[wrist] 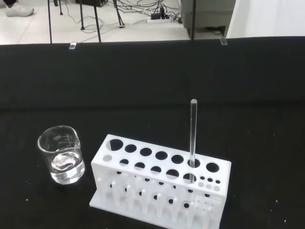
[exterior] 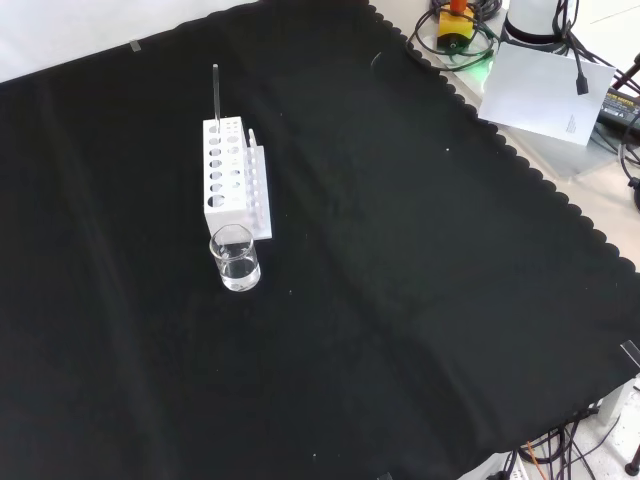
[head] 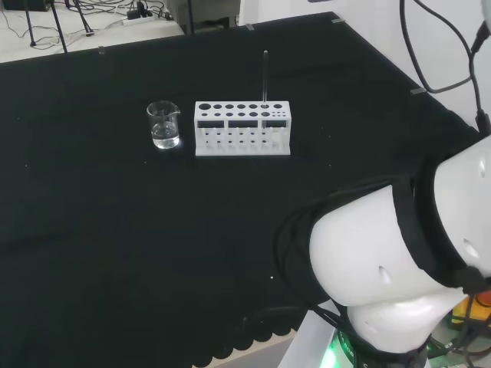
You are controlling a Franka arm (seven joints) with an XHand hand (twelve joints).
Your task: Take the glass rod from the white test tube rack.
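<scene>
A white test tube rack (head: 242, 128) (exterior: 231, 180) (wrist: 159, 183) with several round holes stands on the black cloth. A thin clear glass rod (head: 265, 77) (exterior: 216, 93) (wrist: 192, 138) stands upright in a hole near the rack's right end in the head view, its far end in the front view. The rod rises well above the rack's top.
A small clear glass beaker (head: 164, 125) (exterior: 235, 258) (wrist: 61, 154) with a little clear liquid stands just left of the rack in the head view. The arm's white links (head: 399, 253) stand at the head view's lower right. Cables and boxes (exterior: 470, 30) lie beyond the cloth's scalloped edge.
</scene>
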